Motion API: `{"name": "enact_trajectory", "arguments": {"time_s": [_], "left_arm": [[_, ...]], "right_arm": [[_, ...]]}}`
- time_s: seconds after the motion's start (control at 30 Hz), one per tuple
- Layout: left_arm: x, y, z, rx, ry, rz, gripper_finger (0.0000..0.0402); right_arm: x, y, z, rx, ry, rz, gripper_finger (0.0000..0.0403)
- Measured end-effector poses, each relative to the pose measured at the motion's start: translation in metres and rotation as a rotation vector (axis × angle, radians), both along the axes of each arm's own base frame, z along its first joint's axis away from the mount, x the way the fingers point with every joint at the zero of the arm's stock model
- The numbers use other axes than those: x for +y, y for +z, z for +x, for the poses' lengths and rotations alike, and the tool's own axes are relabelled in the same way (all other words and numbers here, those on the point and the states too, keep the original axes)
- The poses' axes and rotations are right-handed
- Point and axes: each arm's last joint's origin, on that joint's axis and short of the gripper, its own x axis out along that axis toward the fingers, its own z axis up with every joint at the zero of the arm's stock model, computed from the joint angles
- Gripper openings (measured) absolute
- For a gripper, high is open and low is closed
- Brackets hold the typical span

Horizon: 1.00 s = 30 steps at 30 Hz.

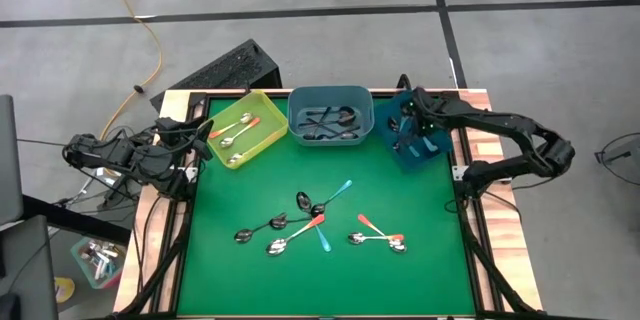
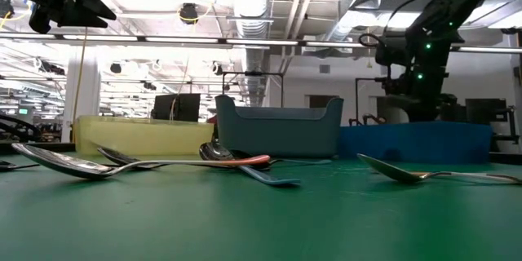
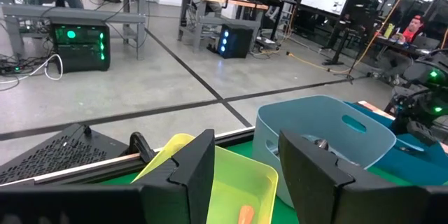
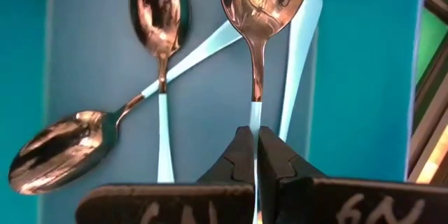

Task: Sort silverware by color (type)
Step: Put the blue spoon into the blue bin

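Spoons (image 1: 318, 222) lie scattered mid-table while my left gripper (image 3: 245, 171) waits, fingers partly open, at the table's left edge by the yellow bin (image 1: 243, 127). My right gripper (image 4: 256, 155) pinches a teal-handled spoon (image 4: 260, 14) over the blue bin (image 1: 436, 150) at the right far corner; next, I judge, I let go.

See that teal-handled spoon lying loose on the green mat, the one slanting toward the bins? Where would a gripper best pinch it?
Probably mid-handle, from straight above. The teal-handled spoon lies flat on the green mat, its bowl crowded against dark spoons, while the handle's far end juts clear. Fingers should straddle the slim handle across its width. The right gripper, now shut on another teal spoon over the blue bin, seems nearest.
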Motion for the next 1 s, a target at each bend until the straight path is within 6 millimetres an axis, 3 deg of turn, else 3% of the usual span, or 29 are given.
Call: {"name": "enact_trajectory", "arguments": {"time_s": [0.43, 1.0], "left_arm": [[0.000, 0.000, 0.000, 0.000, 0.000, 0.000, 0.0143], [0.000, 0.000, 0.000, 0.000, -0.002, -0.001, 0.0143]], "right_arm": [[-0.009, -0.012, 0.009, -0.011, -0.010, -0.004, 0.0011], [-0.012, -0.026, 0.013, 0.029, -0.011, 0.043, 0.0060]]}}
